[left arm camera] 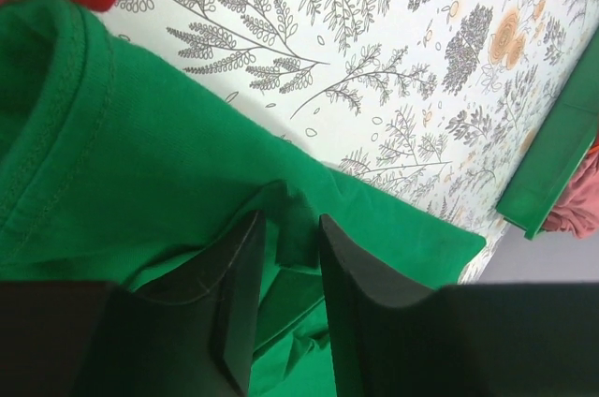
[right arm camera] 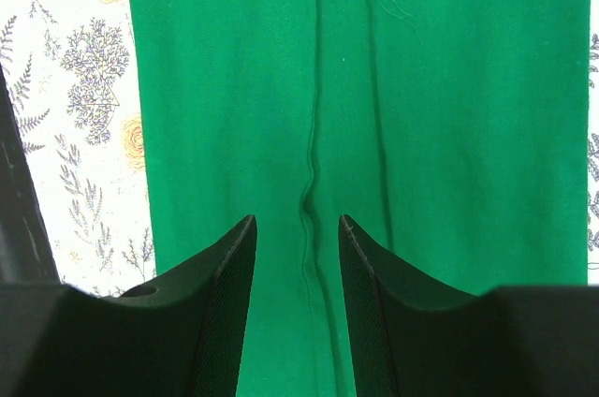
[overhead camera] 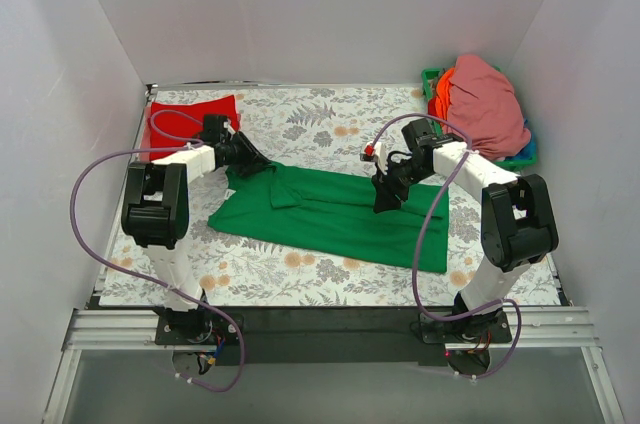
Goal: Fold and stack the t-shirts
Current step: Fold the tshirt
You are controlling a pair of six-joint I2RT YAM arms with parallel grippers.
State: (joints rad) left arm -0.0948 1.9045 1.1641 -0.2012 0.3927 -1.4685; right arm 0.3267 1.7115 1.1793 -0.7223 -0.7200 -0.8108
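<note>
Shirt: large bright green cotton t-shirt (overhead camera: 340,214) spread at centre of floral-print table cover (overhead camera: 300,119) | left gripper (left arm camera: 290,221): jaws narrow, pinching a raised fold at its left end | right gripper (right arm camera: 298,221): jaws half apart over its crease

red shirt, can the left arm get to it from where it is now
Probably yes: the red shirt lies flat in the far left corner, close beside the left arm, with only the arm's cable over it. Its jaws are around a fold of the green shirt, though.
</note>
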